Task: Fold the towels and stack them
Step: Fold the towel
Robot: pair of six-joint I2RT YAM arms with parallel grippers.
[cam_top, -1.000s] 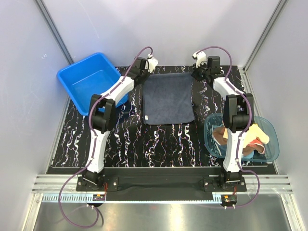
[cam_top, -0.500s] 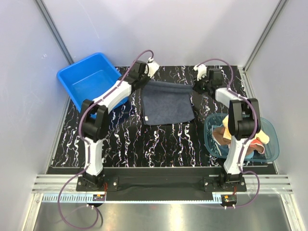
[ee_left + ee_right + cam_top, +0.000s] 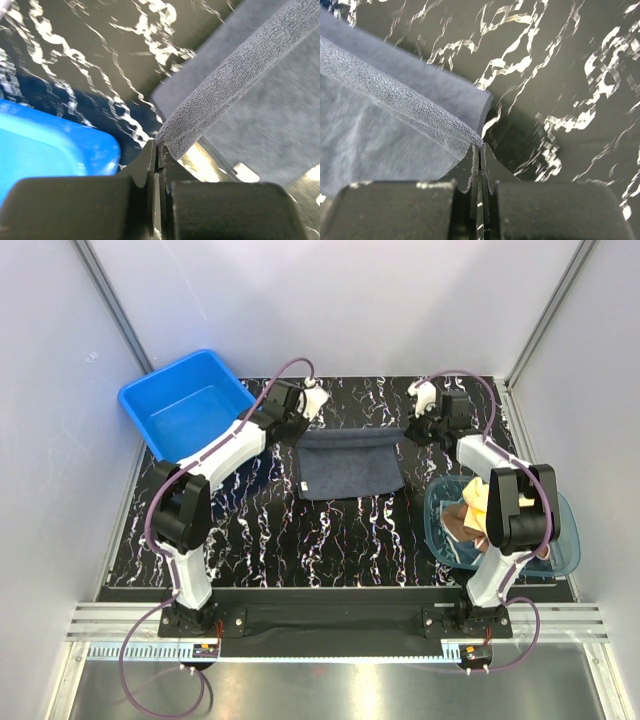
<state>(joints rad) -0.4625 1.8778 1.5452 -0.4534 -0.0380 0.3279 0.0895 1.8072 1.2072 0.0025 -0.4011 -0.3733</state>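
Seen from above, a dark navy-grey towel (image 3: 350,465) lies in the middle of a black surface (image 3: 330,535) veined with white, towards the far side. Its near part rests flat on the surface, while its far edge is lifted off and held taut between the two arms, one at each far corner. The left wrist camera shows the left hand (image 3: 158,150) with its fingers pressed together on the left far corner, the thick terry hem running up and away from the fingertips above the flat cloth below. The right wrist camera shows the right hand (image 3: 481,146) pinched in the same way on the right far corner, the hem stretching off to the left. A blue plastic tub (image 3: 185,410) sits at the far left, overhanging the surface's edge, just beside the left arm. At the right, a translucent teal bowl (image 3: 567,545) holds other crumpled towels (image 3: 462,518), apparently brown and pale yellow, though the right arm crosses over them and hides much of the pile.
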